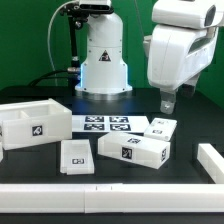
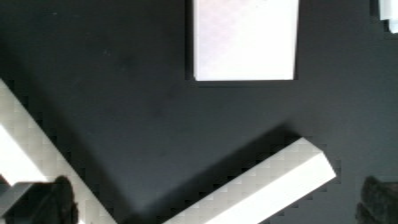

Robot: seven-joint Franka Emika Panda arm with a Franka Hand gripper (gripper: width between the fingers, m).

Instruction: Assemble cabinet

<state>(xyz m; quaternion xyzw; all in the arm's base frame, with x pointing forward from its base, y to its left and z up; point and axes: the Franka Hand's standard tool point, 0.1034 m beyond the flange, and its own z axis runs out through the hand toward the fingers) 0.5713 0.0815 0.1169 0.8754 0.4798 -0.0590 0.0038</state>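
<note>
The cabinet's large white box frame (image 1: 35,125) stands at the exterior view's left. A long white tagged block (image 1: 133,150) lies in front of the middle, a flat tagged panel (image 1: 76,155) beside it, and a smaller tagged block (image 1: 158,126) at the right. My gripper (image 1: 167,101) hangs high over the table, in front and to the right of that small block. In the wrist view the gripper (image 2: 210,205) is open and empty, with dark fingers (image 2: 39,200) far apart. A slanted white part (image 2: 249,185) lies on the table below the gap, and a white rectangular part (image 2: 244,40) lies further off.
The marker board (image 1: 108,124) lies in the middle of the black table. The white domed robot base (image 1: 103,60) stands behind it. A white bar (image 1: 212,160) lies at the right front. A white strip (image 2: 22,140) crosses the wrist view's edge.
</note>
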